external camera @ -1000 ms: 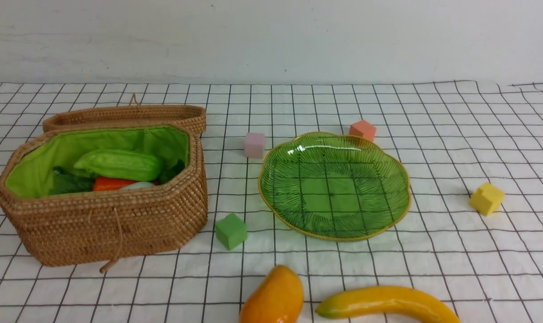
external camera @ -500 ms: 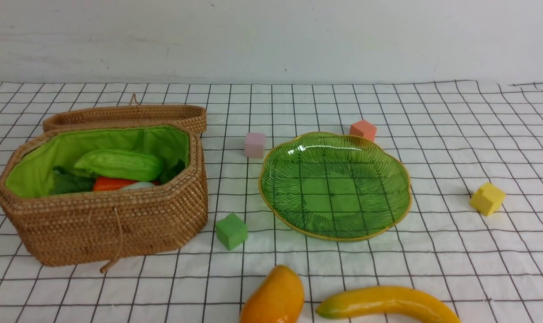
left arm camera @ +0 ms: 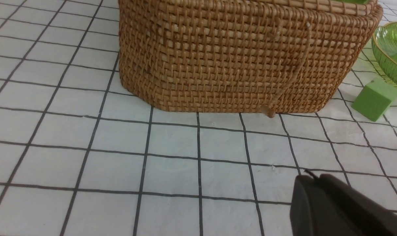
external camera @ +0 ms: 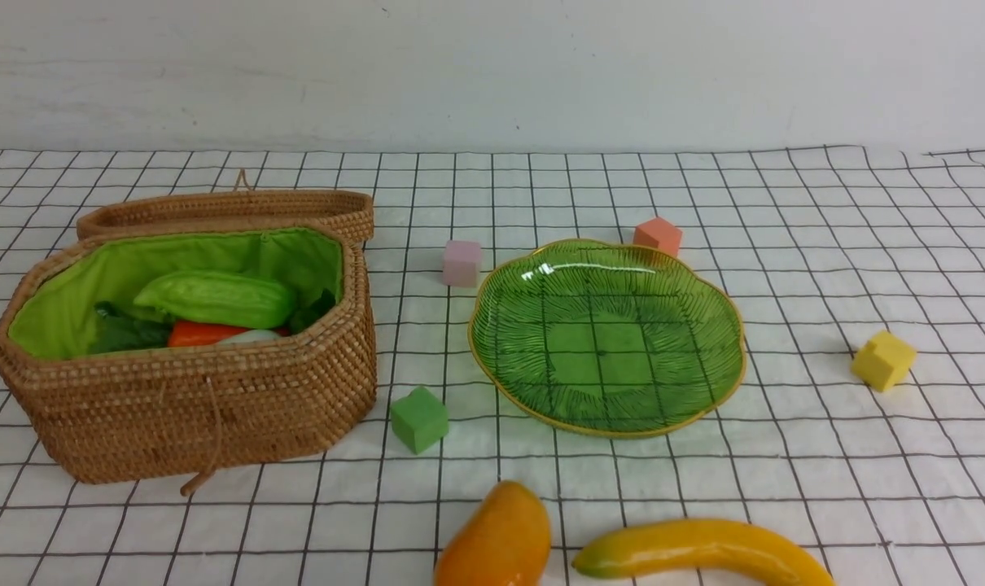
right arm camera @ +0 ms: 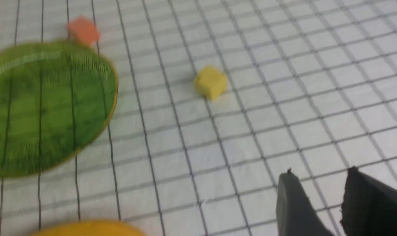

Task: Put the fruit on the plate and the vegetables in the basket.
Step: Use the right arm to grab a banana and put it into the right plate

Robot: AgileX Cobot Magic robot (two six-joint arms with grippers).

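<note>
- Fruit: two pieces are counted, a mango (external camera: 496, 537) and a banana (external camera: 704, 552). They are laid side by side and apart at the near edge of the counter, both cut off by the front view's lower border.
- One plate (external camera: 606, 338) is set right of centre, beyond the fruit, with nothing laid on it.
- One basket (external camera: 199, 415) is placed at the left, its lid (external camera: 232, 207) thrown back behind it and a cord (external camera: 212, 431) hung down its near wall.
- Vegetables are seen inside the basket: a gourd (external camera: 216, 299) on top, with a carrot (external camera: 203, 333), a radish (external camera: 252, 336) and dark leafy greens partly hidden under it.
- Four cubes are spread on the gridded cloth (external camera: 785, 456). A pink cube (external camera: 461, 263) and an orange cube (external camera: 658, 237) are found just beyond the plate. A green cube (external camera: 418, 418) is seen between basket and plate, and a yellow cube (external camera: 883, 360) well to the right.
- The left pincer (left arm camera: 311, 179) is seen pressed together, with nothing held, low over the cloth near the basket's front wall.
- The right pincer (right arm camera: 320, 177) is seen spread, nothing between its fingers, over bare cloth on the yellow cube's side of the plate.
</note>
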